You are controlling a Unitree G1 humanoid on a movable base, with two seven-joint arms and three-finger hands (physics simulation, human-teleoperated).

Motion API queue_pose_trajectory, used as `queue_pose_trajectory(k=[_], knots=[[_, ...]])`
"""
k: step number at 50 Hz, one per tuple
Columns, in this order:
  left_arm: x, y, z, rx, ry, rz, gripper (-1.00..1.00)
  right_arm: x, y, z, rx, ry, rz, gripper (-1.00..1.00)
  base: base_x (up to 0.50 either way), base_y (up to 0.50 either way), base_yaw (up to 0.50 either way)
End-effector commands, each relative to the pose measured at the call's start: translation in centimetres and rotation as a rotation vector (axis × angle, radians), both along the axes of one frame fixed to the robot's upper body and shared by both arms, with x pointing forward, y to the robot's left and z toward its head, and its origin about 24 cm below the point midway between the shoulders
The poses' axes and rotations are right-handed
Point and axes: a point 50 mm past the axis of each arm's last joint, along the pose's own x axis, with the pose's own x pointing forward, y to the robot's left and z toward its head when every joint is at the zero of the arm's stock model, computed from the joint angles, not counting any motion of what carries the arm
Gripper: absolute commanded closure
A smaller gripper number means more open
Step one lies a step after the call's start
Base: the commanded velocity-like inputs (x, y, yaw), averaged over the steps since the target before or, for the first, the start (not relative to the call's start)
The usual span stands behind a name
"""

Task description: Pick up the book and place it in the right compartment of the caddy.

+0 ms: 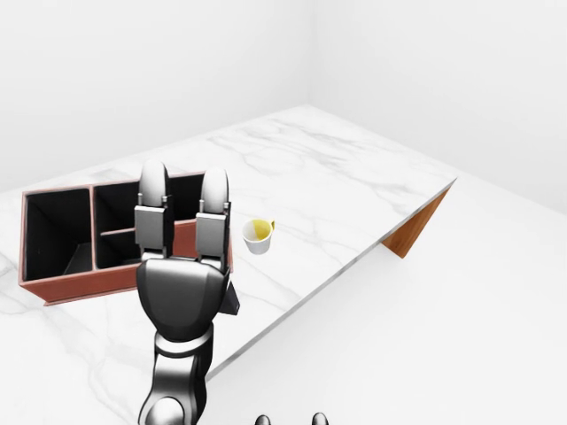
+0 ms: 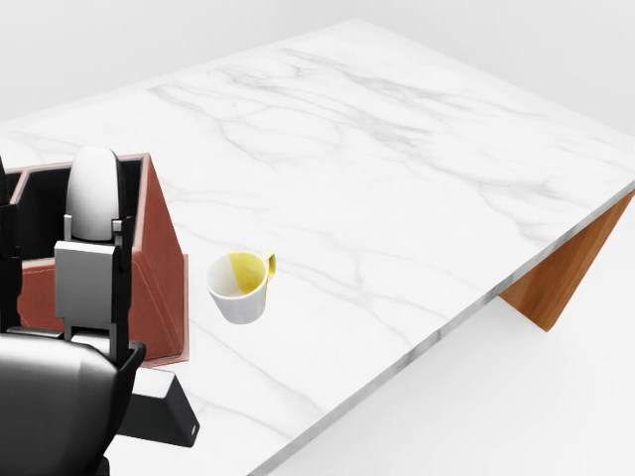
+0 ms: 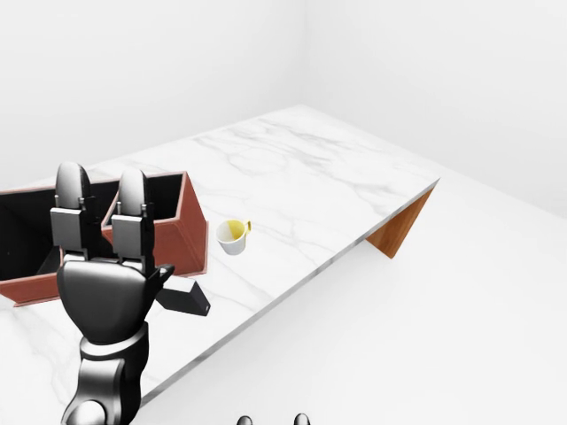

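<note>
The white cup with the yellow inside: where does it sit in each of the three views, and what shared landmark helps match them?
Left-eye view: cup near centre, just right of the caddy.
Head view: cup left of centre, lower half, right of the caddy's red-brown end wall.
Right-eye view: cup left of centre, right of the caddy.
Shared landmark: the table's brown wedge-shaped support under its right edge.
</note>
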Motion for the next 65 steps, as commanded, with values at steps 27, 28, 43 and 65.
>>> queue_pose_trajectory(k=[27, 28, 43, 65], knots=[[-1.1, 1.1, 0.2, -0.009, -0.004, 0.01, -1.0, 0.1, 0.2, 0.0, -0.013, 0.02, 0.008, -1.0, 0.0, 0.0, 0.0], [-1.1, 1.1, 0.2, -0.008, -0.002, 0.011, -1.0, 0.1, 0.2, 0.0, -0.013, 0.02, 0.008, -1.0, 0.0, 0.0, 0.0], [-1.9, 1.4, -0.4, 0.016, 0.08, 0.033, -1.0, 0.2, 0.3, 0.0, -0.017, 0.028, 0.011, -1.0, 0.0, 0.0, 0.0], [-1.2, 1.8, -4.6, 0.092, 0.243, 0.056, -1.0, 0.2, 0.5, 0.0, -0.024, 0.032, 0.017, -1.0, 0.0, 0.0, 0.0]])
